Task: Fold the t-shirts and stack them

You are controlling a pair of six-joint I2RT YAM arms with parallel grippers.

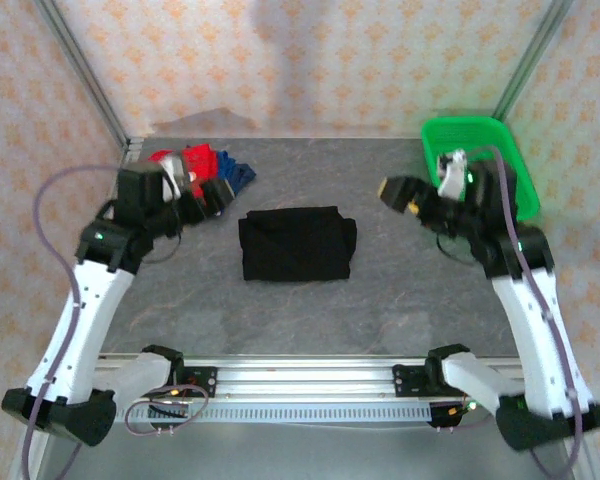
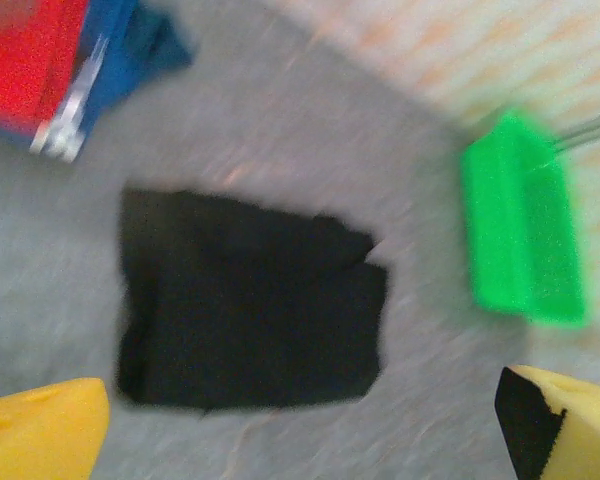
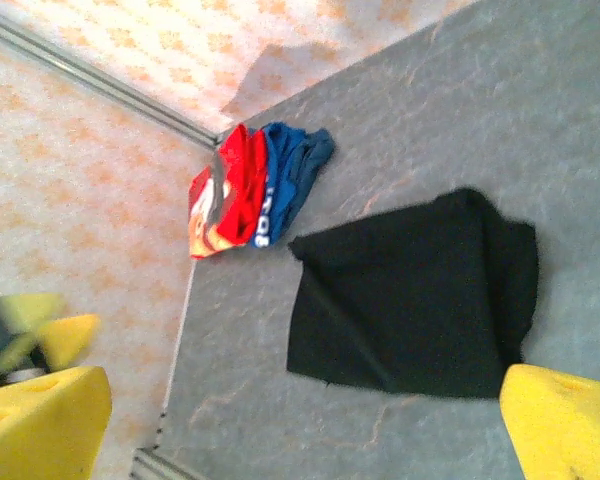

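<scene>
At the bench's (image 1: 400, 290) centre the folded black t-shirt (image 1: 295, 243) is lying, left tool (image 1: 217, 196) and right tool (image 1: 392, 190) hovering, both spread wide.

The folded t-shirt (image 1: 297, 243) lies mid-way on the tabletop (image 1: 310, 300); two bunched t-shirts (image 1: 205, 165) sit at its ten o'clock (seemingly touching side by side), the basket (image 1: 465, 124) at its two o'clock.

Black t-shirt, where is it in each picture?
Top external: the black t-shirt lies folded at the centre.
Left wrist: the black t-shirt fills the middle, blurred.
Right wrist: the black t-shirt sits right of centre.
Shared landmark: the red t-shirt, up-left of it in top external and right wrist, top-left corner in left wrist.
</scene>
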